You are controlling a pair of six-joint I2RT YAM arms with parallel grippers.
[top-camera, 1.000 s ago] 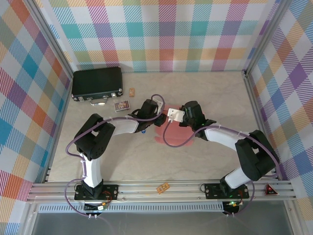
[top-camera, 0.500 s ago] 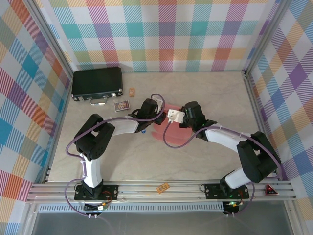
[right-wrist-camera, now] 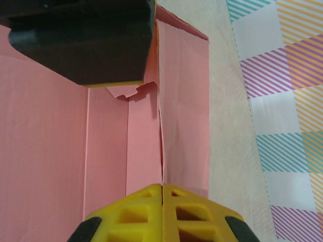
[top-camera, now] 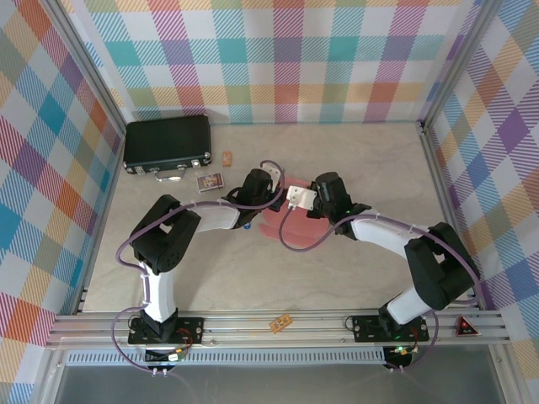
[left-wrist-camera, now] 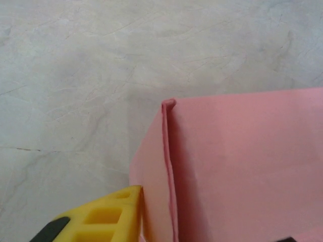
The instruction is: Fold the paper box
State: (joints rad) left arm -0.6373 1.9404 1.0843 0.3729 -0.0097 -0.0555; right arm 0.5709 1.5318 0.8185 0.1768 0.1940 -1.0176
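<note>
Salmon-pink thin cardboard paper box (top-camera: pixel 282 227) is lying partly folded in the middle of the pale marbled tabletop (top-camera: pixel 362 160), between the two arms. The right hand (right-wrist-camera: pixel 162 189) is pinching one upright wall, its yellow fingers (right-wrist-camera: pixel 131 212) pressing together on the edge. Beside it, the left hand (left-wrist-camera: pixel 212 222) is straddling a folded corner, one finger touching the side panel; whether it is gripping I cannot tell. Farther back on the left, a small printed card (top-camera: pixel 210 181) and a little brown piece (top-camera: pixel 227 157) are lying apart, and a black hard case with metal latches (top-camera: pixel 168 145) is sitting near the wall.
</note>
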